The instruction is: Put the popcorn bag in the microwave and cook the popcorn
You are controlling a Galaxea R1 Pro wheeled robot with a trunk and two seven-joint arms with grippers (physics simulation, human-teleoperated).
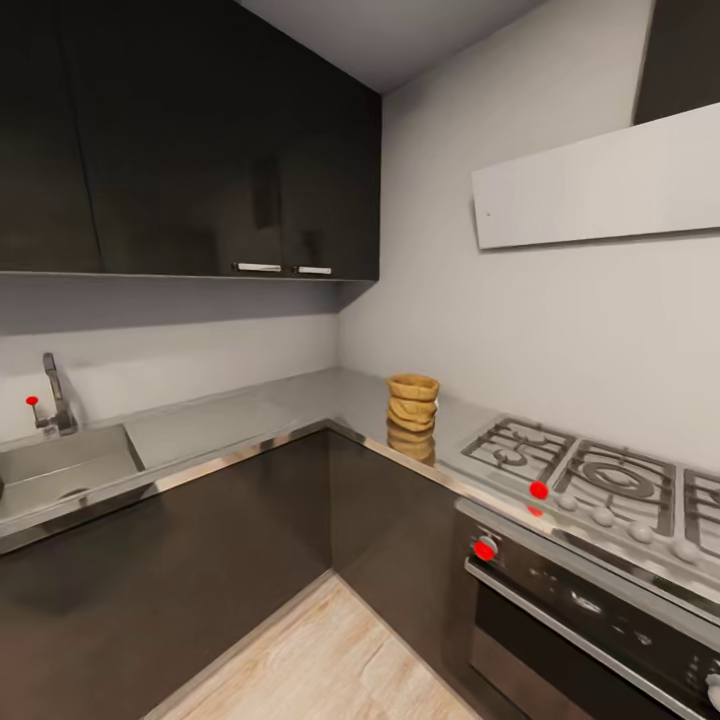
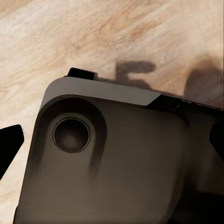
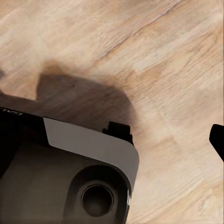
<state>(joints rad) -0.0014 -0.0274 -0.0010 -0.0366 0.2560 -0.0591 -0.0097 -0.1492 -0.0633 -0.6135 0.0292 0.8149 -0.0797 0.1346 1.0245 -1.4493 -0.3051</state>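
Popcorn bag (image 1: pixel 412 415): tan, crumpled, ring-folded, upright on glossy countertop (image 1: pixel 250 415).

The dark grey rounded robot base (image 2: pixel 112 163) carries a pale grey chamfered corner panel (image 3: pixel 93 144). A round recessed socket (image 2: pixel 71 134) sits in the base's top, beside that panel.
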